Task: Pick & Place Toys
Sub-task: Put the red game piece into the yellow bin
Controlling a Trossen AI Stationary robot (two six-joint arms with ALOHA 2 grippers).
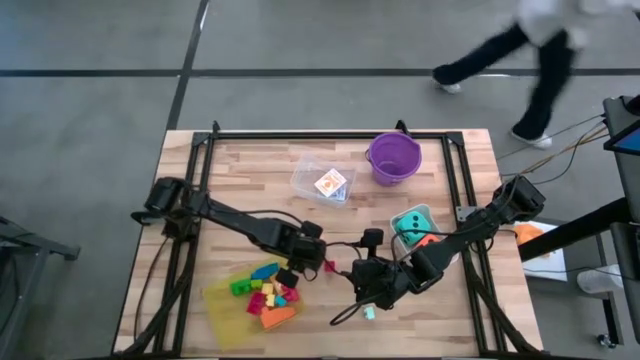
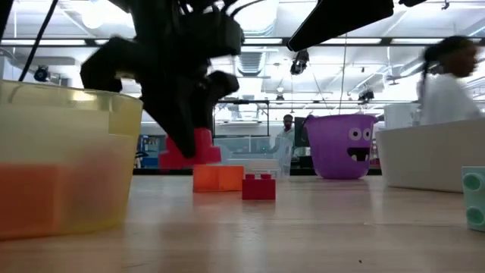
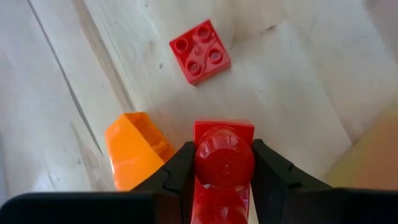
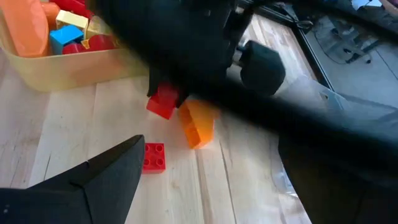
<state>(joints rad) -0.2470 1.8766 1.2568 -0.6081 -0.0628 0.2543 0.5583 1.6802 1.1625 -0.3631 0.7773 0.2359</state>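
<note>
My left gripper (image 3: 224, 155) is shut on a red brick (image 3: 222, 163) and hangs above the wood table just right of the yellow tray (image 1: 222, 300), which holds several bright bricks. Below the gripper, a red four-stud brick (image 3: 200, 51) and an orange wedge (image 3: 134, 149) rest flat on the table. My right gripper (image 1: 372, 288) waits open to the right of them, over the near middle of the table, with nothing between its fingers. A teal die (image 1: 410, 221) and an orange piece (image 1: 428, 240) lie beyond it. My left gripper pinches the red brick by two opposite sides (image 3: 198, 163) between its two fingers. The fingers come from above, pointing steeply down. In the low view the brick (image 2: 193, 149) hangs clear of the table, above the orange wedge (image 2: 217, 178).
A purple bucket (image 1: 393, 158) stands at the far right and a clear tub (image 1: 322, 181) with a card pack at the far middle. A small teal piece (image 1: 369, 313) lies near the front edge. A person (image 1: 520, 50) walks past beyond the table's far edge.
</note>
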